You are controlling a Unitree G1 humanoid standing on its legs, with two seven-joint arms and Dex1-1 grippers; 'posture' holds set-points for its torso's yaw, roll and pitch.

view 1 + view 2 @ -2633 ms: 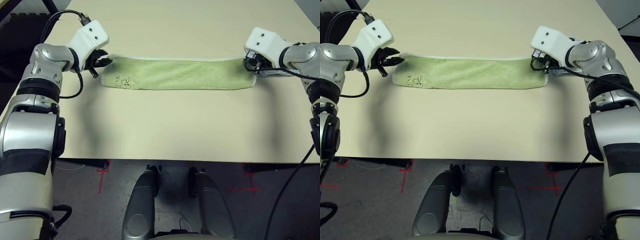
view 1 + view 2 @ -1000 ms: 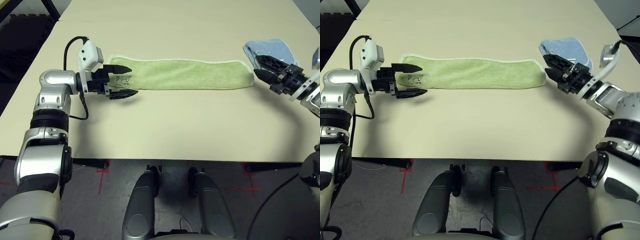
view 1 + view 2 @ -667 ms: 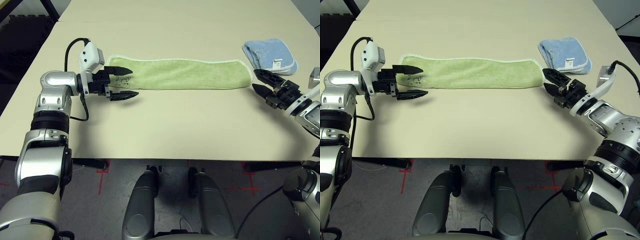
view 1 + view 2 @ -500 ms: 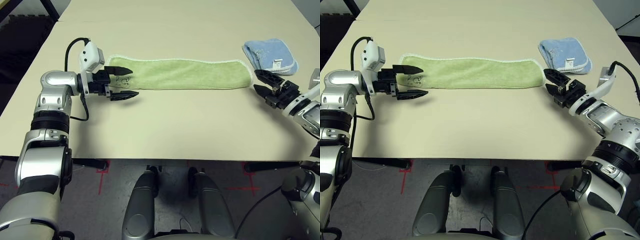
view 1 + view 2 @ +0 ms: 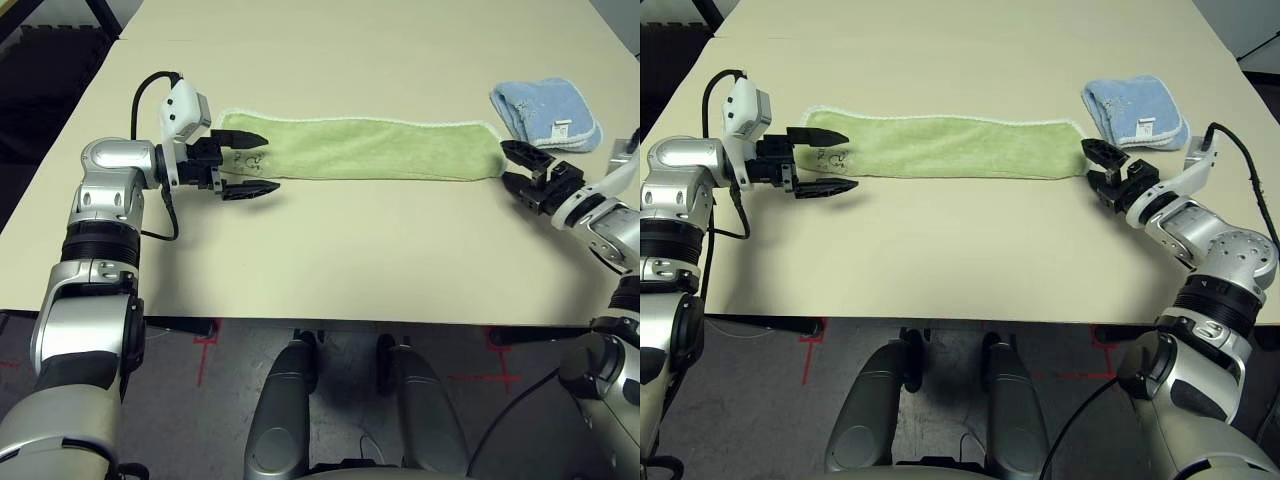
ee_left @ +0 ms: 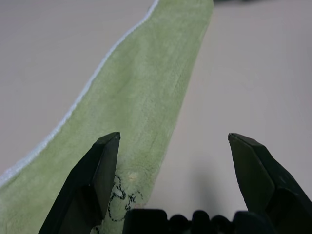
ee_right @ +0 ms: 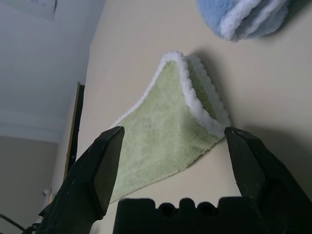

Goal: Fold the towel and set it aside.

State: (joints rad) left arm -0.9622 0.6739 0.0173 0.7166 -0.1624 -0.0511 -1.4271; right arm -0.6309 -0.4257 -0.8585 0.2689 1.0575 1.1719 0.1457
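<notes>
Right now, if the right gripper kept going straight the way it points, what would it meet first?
Most likely the towel: the open right gripper faces its near end, the scalloped corner framed between its fingers. Whether they would pass just above it is unclear.

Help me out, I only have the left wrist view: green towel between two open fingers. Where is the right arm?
Observer: The right end effector sits open at the towel's far end, not gripping it.
Operator: Is the towel already folded?
Observer: It lies as a long narrow strip across the table; in the right wrist view two layers show at its end.
Operator: Anything else on the table?
Observer: A folded blue towel lies just beyond the right end effector.
</notes>
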